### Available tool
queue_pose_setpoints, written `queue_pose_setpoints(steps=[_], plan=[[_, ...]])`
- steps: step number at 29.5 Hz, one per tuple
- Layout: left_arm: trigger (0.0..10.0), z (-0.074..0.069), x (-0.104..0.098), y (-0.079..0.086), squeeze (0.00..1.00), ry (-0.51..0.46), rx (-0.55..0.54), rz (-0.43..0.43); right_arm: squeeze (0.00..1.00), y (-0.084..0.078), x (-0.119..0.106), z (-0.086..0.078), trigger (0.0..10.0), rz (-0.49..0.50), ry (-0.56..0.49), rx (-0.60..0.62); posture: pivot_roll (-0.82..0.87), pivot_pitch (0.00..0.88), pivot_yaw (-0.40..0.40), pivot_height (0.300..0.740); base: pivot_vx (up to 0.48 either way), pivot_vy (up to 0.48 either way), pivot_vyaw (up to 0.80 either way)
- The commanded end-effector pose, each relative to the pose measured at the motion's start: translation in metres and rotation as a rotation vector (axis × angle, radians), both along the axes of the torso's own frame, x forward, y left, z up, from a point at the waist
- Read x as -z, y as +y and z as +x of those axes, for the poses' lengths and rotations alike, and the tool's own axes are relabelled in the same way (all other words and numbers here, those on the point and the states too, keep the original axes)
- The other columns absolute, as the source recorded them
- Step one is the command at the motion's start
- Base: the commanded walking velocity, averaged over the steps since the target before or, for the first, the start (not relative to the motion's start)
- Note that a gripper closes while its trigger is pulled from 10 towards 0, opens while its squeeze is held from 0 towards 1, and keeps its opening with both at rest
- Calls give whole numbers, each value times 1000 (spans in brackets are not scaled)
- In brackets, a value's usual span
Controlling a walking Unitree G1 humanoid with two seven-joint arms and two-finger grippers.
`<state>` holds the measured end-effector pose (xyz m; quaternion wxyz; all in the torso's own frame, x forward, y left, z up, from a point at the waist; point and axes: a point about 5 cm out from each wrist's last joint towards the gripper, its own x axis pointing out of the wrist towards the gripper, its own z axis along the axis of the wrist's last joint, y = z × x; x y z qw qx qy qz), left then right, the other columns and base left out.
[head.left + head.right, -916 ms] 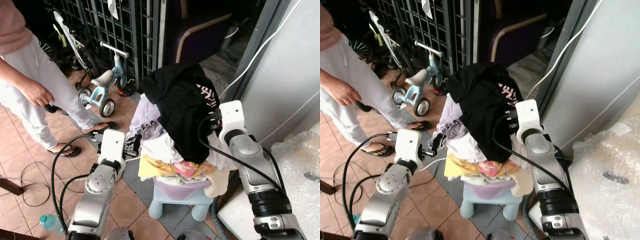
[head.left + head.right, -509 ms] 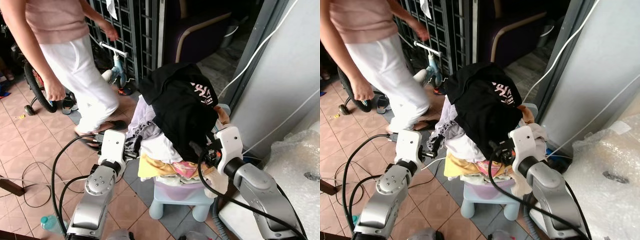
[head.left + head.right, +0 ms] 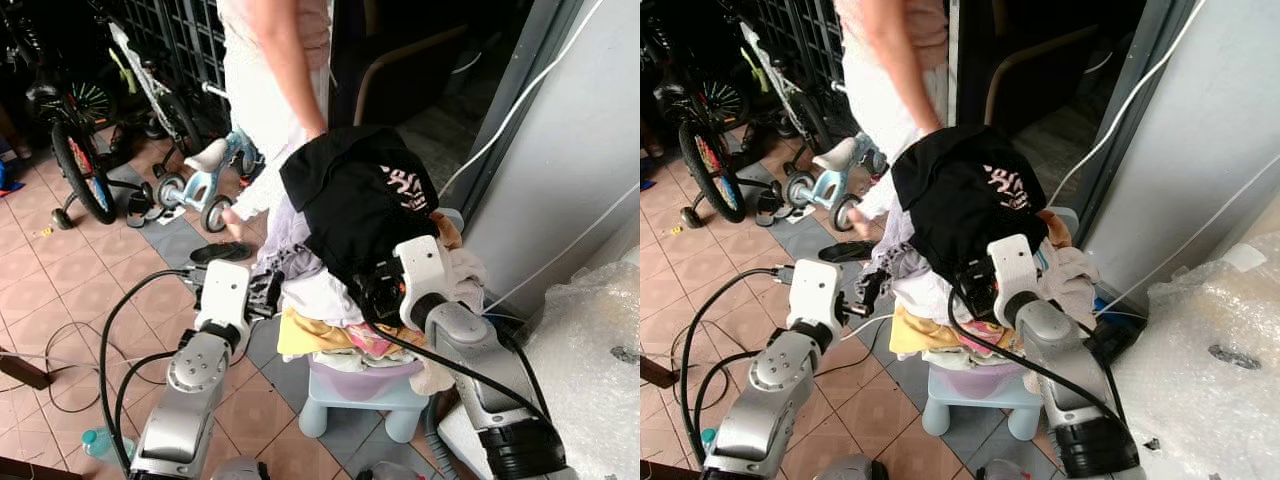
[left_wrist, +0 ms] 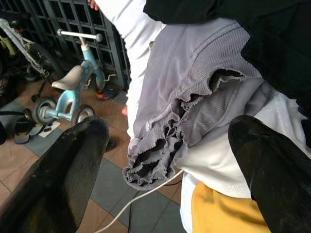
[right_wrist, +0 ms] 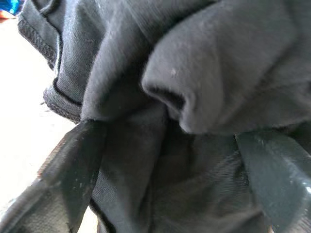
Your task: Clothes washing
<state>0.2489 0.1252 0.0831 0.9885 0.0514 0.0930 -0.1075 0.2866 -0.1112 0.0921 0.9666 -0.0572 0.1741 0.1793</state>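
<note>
Tiled patio; black garment (image 3: 362, 205), pink print unreadable, atop pile.

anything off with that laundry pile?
Yes. The clothes are heaped far above the lilac basin, which sits on a small blue stool. Garments overhang its rim on all sides, and the black shirt on top looks top-heavy.

left gripper (image 4: 165, 160) jaws spread, right gripper (image 5: 165, 160) jaws spread
</note>
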Motion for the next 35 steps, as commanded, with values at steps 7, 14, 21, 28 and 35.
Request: queue_pose_setpoints(steps=[7, 14, 21, 28, 35], plan=[[10000, -1, -3, 1, 0, -4, -8, 7, 0, -9, 14, 3, 0, -38, 75, 67, 30, 0, -7, 740, 0, 0, 0], [10000, 0, -3, 0, 0, -1, -3, 5, 0, -22, 20, 5, 0, -60, 98, 173, 25, 0, -2, 740, 0, 0, 0], [10000, 1, -3, 0, 0, 2, -3, 5, 0, -33, 23, 7, 0, -72, 103, 259, 24, 0, -3, 740, 0, 0, 0], [10000, 0, -2, 0, 0, 6, -3, 4, 0, -42, 22, 8, 0, -45, 90, 312, 20, 0, -1, 740, 0, 0, 0], [10000, 0, -2, 0, 0, 8, -8, 6, 0, -41, 5, 5, 0, 88, -38, 298, 18, 0, -1, 740, 0, 0, 0]])
